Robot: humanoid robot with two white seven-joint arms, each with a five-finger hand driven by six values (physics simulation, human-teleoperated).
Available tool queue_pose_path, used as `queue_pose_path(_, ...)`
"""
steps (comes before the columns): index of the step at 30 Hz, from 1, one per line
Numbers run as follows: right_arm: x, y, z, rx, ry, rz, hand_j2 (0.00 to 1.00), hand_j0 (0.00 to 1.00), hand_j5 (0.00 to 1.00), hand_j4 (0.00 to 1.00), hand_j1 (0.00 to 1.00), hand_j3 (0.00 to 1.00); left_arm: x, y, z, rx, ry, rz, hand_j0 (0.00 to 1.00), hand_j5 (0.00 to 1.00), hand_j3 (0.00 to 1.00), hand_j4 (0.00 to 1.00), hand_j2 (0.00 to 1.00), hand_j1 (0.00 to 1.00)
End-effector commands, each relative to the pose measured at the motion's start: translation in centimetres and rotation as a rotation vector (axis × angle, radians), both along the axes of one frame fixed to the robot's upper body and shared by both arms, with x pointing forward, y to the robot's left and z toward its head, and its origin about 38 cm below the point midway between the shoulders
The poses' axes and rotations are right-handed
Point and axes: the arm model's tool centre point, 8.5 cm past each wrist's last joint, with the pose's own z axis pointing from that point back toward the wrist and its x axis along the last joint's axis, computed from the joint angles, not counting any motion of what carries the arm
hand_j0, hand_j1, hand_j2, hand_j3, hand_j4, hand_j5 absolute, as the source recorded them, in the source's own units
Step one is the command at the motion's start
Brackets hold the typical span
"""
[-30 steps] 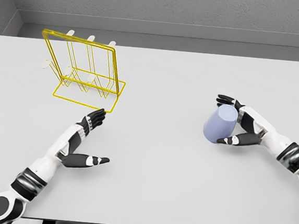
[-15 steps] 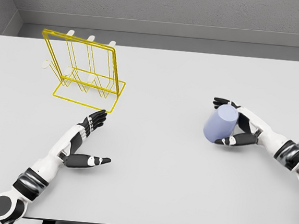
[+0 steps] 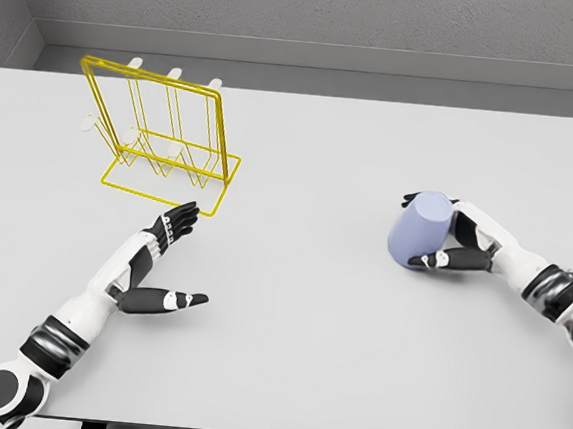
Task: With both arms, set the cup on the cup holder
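Grasping was the step in hand. Head view, the only view supplied: the right hand (image 3: 452, 234) had its fingers curled round the cup (image 3: 419, 243), tilted right of the middle of the surface (image 3: 308, 317). The left hand (image 3: 163, 254) lay spread, holding nothing, just short of the cup holder (image 3: 163, 138) at the far left corner. Judged next: carrying the cup leftward, well across to the holder, for a two-handed placing. Whether the cup had cleared the surface could not be told; its mouth was hidden.
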Motion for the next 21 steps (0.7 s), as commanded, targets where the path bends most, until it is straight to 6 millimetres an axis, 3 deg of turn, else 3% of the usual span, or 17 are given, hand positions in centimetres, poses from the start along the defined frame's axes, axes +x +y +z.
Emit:
queue_pose_path(1, 0.0, 0.3, 0.1, 0.015, -0.004, 0.001, 0.71, 0.71, 0.71, 0.71, 0.71, 0.71, 0.0, -0.1, 0.0, -0.005, 0.0, 0.001, 1.0, 1.0, 1.0, 1.0, 1.0, 1.0)
queue_pose_path(17, 0.3, 2.8, 3.8, 0.019, -0.126, 0.078, 0.7, 0.7, 0.7, 0.7, 0.7, 0.7, -0.1, -0.4, -0.1, -0.011, 0.0, 0.001, 1.0, 1.0, 1.0, 1.0, 1.0, 1.0)
queue_pose_path(21, -0.2, 4.2, 5.2, 0.031, -0.168, 0.119, 0.7, 0.7, 0.7, 0.7, 0.7, 0.7, -0.1, -0.4, -0.1, -0.012, 0.0, 0.003, 1.0, 1.0, 1.0, 1.0, 1.0, 1.0)
